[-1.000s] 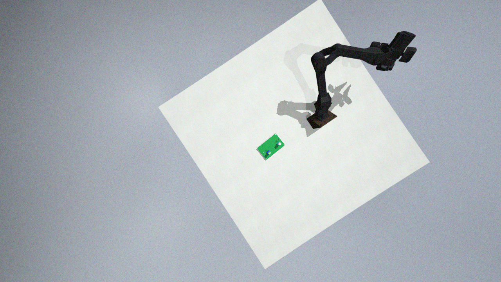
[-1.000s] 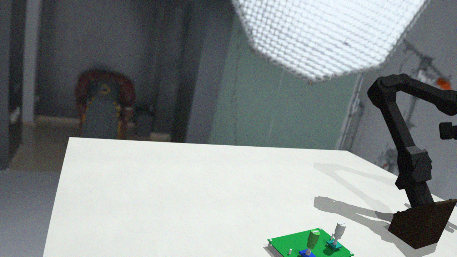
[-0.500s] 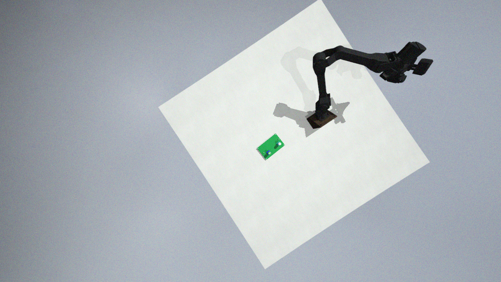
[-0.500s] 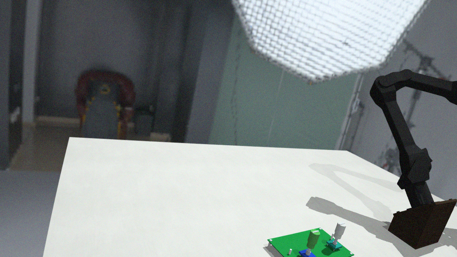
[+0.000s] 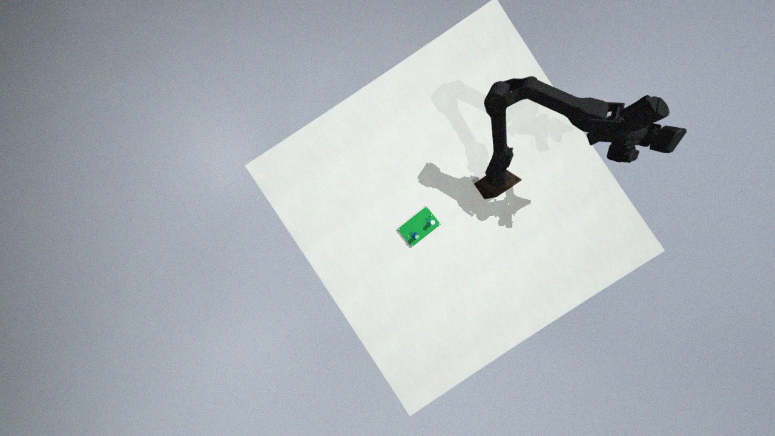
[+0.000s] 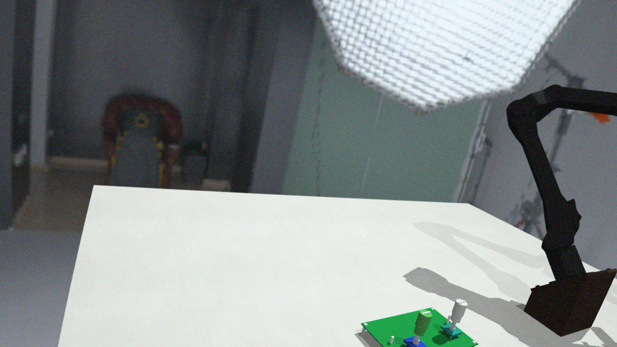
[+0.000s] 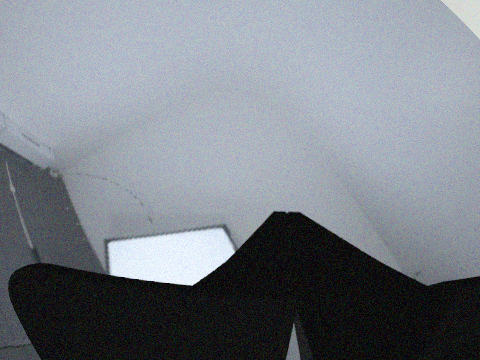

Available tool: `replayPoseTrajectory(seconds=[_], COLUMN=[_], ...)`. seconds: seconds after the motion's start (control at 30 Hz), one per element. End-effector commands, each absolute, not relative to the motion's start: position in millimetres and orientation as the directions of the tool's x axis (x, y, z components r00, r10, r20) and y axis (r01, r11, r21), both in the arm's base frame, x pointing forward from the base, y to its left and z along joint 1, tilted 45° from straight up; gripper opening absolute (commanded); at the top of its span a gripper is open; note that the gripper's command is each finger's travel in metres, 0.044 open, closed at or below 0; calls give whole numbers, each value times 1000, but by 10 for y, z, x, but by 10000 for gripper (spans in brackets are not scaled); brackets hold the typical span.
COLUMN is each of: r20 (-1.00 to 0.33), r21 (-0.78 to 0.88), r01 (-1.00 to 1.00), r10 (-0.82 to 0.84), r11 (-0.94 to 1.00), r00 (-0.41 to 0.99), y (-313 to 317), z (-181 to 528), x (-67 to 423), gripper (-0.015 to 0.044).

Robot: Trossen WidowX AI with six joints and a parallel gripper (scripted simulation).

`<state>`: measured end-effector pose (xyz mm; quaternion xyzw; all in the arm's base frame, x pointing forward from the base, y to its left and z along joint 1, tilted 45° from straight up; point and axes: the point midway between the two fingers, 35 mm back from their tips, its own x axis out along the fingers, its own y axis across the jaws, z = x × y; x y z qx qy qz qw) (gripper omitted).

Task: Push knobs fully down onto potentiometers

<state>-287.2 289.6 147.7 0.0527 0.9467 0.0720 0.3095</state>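
Observation:
The green circuit board (image 5: 413, 223) (image 6: 392, 326) stands on short legs on the table, cut off by the lower edge in the exterior view. A green knob (image 5: 416, 237) (image 6: 423, 324) sits high on the shaft of the blue potentiometer (image 6: 410, 341), with shaft showing below it. A light grey knob (image 5: 432, 222) (image 6: 459, 310) sits high above the teal potentiometer (image 6: 446, 329), also with shaft showing. My gripper (image 7: 284, 225) is shut and empty, its black fingertips together in the wrist view. It is far from the board, beyond the arm's base, and outside the exterior view.
The white table (image 5: 346, 189) (image 6: 215, 259) bears the board and the arm's dark brown base (image 5: 511, 180) (image 6: 565, 306), which stands close to the grey knob's side of the board. The arm reaches up and out past the table's edge. The wrist view shows walls and a bright lamp (image 7: 167, 255).

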Motion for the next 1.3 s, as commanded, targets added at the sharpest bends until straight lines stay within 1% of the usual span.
replayPoseTrajectory(seconds=[0.0,0.17,0.33,0.6,0.9,1.07,1.27], r20=[-631,-707,-780,-878,-955,-978,-987], r21=[225,289,333,358,288,205,74], r01=[104,154,194,196,163,149,138], r10=[226,319,385,401,296,197,53], r11=[969,945,923,913,944,967,988], r00=[-742,-632,-493,-262,-32,66,150], y=[3168,3487,3712,3847,3689,3474,3117], z=[1369,1203,1019,776,559,467,389], x=[-2574,-2075,-1505,-552,502,1038,1614], gripper=[0,0,0,0,0,0,0])
